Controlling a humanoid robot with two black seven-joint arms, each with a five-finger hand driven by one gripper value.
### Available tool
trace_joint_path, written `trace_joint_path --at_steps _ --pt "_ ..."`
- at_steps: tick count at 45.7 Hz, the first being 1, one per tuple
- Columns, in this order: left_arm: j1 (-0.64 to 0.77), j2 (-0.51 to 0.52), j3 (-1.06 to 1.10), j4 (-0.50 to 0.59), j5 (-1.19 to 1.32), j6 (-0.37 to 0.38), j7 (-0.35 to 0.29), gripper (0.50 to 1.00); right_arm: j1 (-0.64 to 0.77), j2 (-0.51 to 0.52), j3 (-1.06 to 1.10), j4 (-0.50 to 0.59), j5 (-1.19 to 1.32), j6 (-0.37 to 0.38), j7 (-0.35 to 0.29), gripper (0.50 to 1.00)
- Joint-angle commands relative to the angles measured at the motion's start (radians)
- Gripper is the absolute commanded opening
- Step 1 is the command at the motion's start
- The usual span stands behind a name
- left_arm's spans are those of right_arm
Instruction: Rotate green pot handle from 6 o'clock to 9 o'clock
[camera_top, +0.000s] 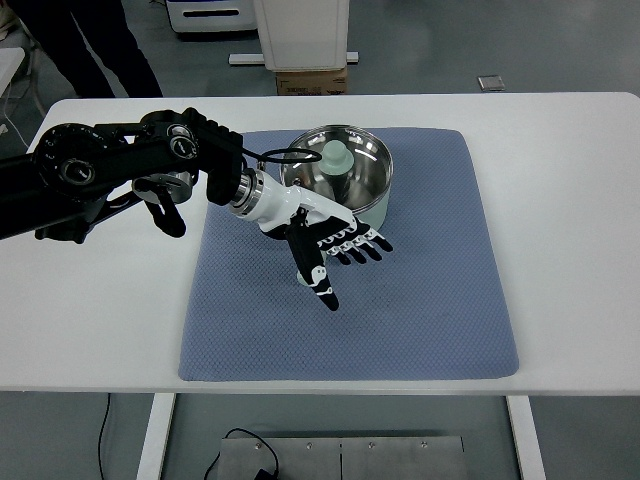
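Metal base plate (340, 458) with a black cable (245, 445) shows below the near edge of the white worktop (570, 250). On the worktop lies a blue-grey mat (400, 320), reaching almost from the near edge to the far side. Over the middle of the mat hangs the left hand (335, 245), its black-and-white fingers (357, 245) spread apart and stretched out to the right, the thumb (318, 275) pointing toward the near side; it grips nothing. The hand sits just at the near-left side of the green pot (345, 170), and whether it touches the pot wall cannot be told. The pot stands on the far half of the mat, steel inside, with a pale green knobbed lid (334, 155) lying in it. Its handle cannot be made out. The black left arm (100, 170) comes in from the left edge. Beyond the worktop, a cardboard box (310, 80) rests on the floor.
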Motion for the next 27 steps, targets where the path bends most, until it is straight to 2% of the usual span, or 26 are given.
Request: trace_joint_path --at_steps 1,27 --pt "-0.008 0.014 0.012 0.000 0.000 0.000 0.000 1.000 0.000 0.000 0.000 0.000 0.000 0.000 0.000 1.000" --pt "-0.051 0.070 0.096 0.013 0.014 0.000 0.001 1.000 0.000 0.000 0.000 0.000 0.000 0.000 0.000 1.000"
